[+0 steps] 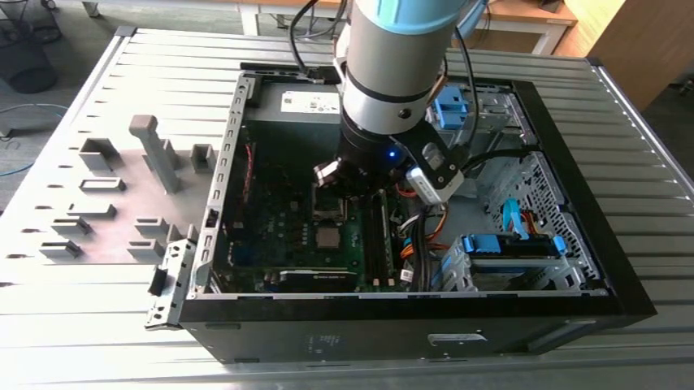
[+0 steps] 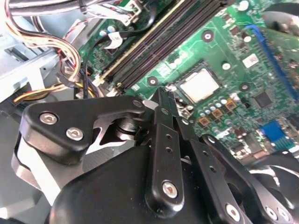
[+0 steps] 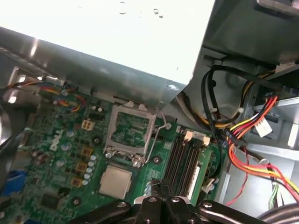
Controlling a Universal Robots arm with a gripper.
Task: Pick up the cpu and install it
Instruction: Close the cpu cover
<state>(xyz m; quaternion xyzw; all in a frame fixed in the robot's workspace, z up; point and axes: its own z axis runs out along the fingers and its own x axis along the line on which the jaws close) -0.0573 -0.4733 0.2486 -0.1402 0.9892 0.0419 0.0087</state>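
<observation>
The cpu (image 3: pixel 115 181) is a small square chip with a silvery top, lying flat in its socket on the green motherboard (image 3: pixel 70 140). It also shows in the exterior view as the cpu (image 1: pixel 325 237) and in the second wrist view as the cpu (image 2: pixel 199 85). The metal socket frame (image 3: pixel 131 130) is swung up, open, right beside the chip. My gripper (image 2: pixel 163 95) hangs above the board a little to one side of the chip, apart from it. Its black fingertips (image 3: pixel 156 185) are pressed together with nothing between them.
The arm (image 1: pixel 391 81) reaches down into the open computer case (image 1: pixel 412 313). Memory slots (image 3: pixel 184 161) run beside the socket. Bundled coloured cables (image 3: pixel 247 126) and a metal power supply box (image 3: pixel 107 37) crowd the board. Grey holder blocks (image 1: pixel 158 154) stand on the slatted table at the exterior view's left.
</observation>
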